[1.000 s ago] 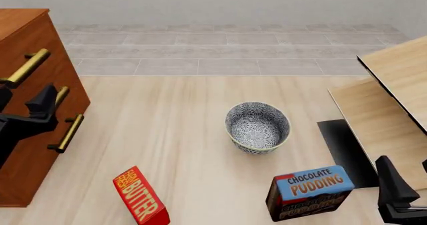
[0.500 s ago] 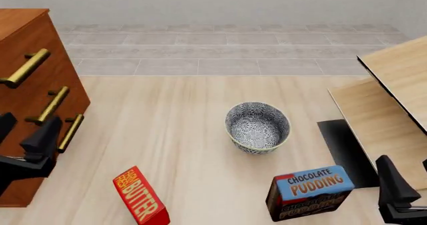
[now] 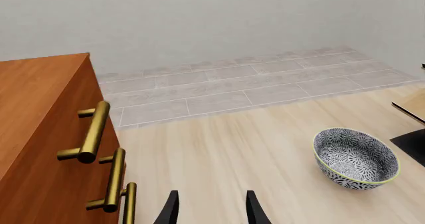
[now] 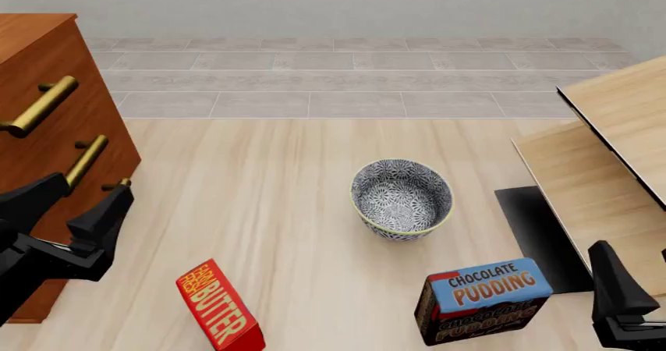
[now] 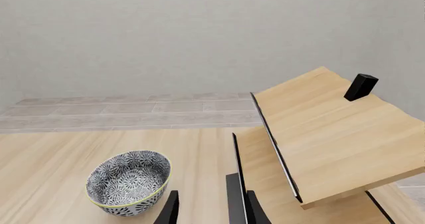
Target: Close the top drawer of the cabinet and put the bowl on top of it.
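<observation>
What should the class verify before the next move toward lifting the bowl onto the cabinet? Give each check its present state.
1. Top drawer flush with the cabinet front: ok.
2. Bowl upright on the table, untouched: ok.
3. Left pincer open and empty: ok.
4. Left pincer clear of the handles: cannot tell.
5. Right pincer open: ok.
6. Pudding box apart from the bowl: ok.
</observation>
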`<state>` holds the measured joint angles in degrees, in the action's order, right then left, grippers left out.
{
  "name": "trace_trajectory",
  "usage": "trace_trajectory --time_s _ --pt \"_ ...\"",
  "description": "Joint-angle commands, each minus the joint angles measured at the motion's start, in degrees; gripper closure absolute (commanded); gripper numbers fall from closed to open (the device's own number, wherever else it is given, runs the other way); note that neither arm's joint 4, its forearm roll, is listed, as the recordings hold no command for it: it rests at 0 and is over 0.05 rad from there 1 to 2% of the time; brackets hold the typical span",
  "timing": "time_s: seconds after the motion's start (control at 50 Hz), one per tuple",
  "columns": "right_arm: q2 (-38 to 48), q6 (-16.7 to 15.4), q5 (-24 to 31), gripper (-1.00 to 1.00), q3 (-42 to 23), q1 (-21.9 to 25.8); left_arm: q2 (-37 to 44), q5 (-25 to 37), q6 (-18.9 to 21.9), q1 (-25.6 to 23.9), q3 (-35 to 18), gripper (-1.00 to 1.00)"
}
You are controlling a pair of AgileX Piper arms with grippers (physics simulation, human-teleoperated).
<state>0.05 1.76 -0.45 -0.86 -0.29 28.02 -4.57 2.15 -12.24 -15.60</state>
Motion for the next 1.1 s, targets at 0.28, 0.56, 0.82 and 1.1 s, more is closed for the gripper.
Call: trace_trajectory --time_s 0.28,0.56,0.82,1.1 --pt "0.0 0.6 -0.3 -1.00 0.2 -0.4 14.3 8.0 3.7 -6.6 -15.9 -1.00" --pt "0.0 0.0 -0.3 -1.00 0.4 -0.1 21.0 17.6 0.9 -9.5 -28.2 -1.00" --pt "0.0 -0.5 0.1 -1.00 0.2 0.3 32.5 22.9 -3.5 -11.1 -36.8 -1.00" --pt "0.1 -0.6 0.5 -1.00 0.0 0.3 41.4 27.5 -7.8 -14.2 -45.6 -1.00"
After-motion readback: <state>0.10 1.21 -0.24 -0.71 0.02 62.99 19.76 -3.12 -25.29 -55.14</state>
